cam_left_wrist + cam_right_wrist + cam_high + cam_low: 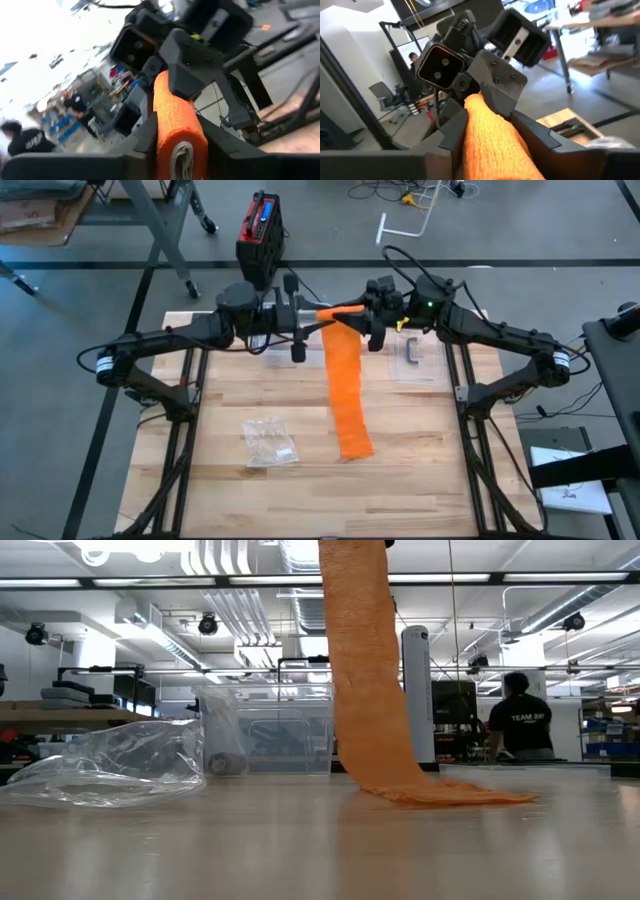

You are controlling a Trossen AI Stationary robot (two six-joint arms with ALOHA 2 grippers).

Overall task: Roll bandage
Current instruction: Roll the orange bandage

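If the left gripper or right gripper, both pinching the bandage, lets go, the roll could unwind.

Bright, even overhead light in the high view: wooden table lit flat, w/ only faint soft shadows under the arms & beside the orange bandage. Low view looks up into ceiling strip lights, giving a pale sheen across the tabletop & glare spots on the clear plastic bag; nearest tabletop is soft. Left wrist view is blown out white over part of the room & smeared, people in bkgd blurred; right wrist view is dimmer, closest bandage out of focus.
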